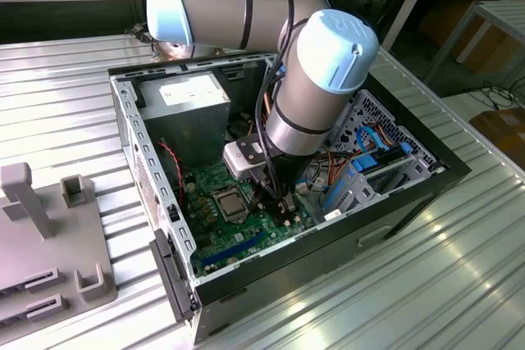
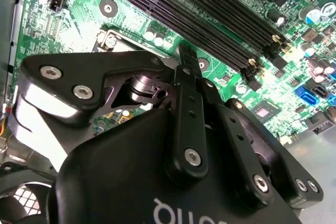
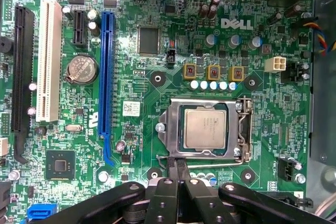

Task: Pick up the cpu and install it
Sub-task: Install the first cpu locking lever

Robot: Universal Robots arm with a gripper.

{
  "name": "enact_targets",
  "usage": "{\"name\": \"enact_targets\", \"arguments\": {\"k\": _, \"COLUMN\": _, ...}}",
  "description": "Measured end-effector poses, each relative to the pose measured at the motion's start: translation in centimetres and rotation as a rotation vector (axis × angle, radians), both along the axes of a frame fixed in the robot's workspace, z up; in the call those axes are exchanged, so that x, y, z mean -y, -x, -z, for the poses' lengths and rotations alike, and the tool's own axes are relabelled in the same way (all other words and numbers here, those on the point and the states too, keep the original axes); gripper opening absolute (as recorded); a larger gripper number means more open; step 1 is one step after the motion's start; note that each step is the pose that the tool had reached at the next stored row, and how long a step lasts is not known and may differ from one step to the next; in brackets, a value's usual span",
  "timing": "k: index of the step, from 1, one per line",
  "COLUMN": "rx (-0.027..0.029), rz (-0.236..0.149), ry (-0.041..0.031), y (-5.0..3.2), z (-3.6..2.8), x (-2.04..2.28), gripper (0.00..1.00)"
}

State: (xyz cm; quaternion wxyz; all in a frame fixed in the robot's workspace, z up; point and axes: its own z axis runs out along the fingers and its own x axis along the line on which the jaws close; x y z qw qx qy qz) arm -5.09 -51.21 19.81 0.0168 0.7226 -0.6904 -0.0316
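Observation:
The cpu (image 3: 206,128), a silver-grey square, lies flat inside the metal-framed socket (image 3: 242,129) on the green motherboard (image 3: 131,77). In the exterior view the cpu (image 1: 230,202) sits in the middle of the board inside the open computer case. My gripper (image 3: 177,165) is shut, its black fingers pressed together with nothing visible between them. Its tip hovers at a corner of the socket frame, beside the thin wire lever (image 3: 215,163). In the second wrist view the gripper (image 2: 185,59) points at the board near the memory slots (image 2: 199,19). The exterior view has the gripper (image 1: 280,202) low over the board, just to the cpu's right.
The black case wall (image 1: 328,260) surrounds the board. A power supply (image 1: 193,100) sits at the back, with drive bays and blue cables (image 1: 369,170) on the exterior view's right. A grey fixture (image 1: 49,235) stands on the metal table at the exterior view's left.

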Motion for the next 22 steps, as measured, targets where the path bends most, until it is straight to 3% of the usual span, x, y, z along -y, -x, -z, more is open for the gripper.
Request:
{"name": "enact_targets", "arguments": {"k": 2, "rx": 0.0021, "rz": 0.000, "ry": -0.0003, "y": 0.02, "z": -0.03, "x": 0.00, "gripper": 0.11}}
{"name": "enact_targets", "arguments": {"k": 3, "rx": 0.0072, "rz": 0.000, "ry": -0.0011, "y": 0.02, "z": -0.34, "x": -0.01, "gripper": 0.11}}
{"name": "enact_targets", "arguments": {"k": 11, "rx": 0.0172, "rz": 0.000, "ry": -0.0002, "y": 0.06, "z": -1.41, "x": -0.02, "gripper": 0.11}}
{"name": "enact_targets", "arguments": {"k": 17, "rx": 0.0178, "rz": 0.000, "ry": -0.0003, "y": 0.72, "z": -1.44, "x": -0.40, "gripper": 0.11}}
{"name": "enact_targets", "arguments": {"k": 22, "rx": 0.0178, "rz": 0.000, "ry": -0.0002, "y": 2.14, "z": -1.44, "x": -1.11, "gripper": 0.11}}
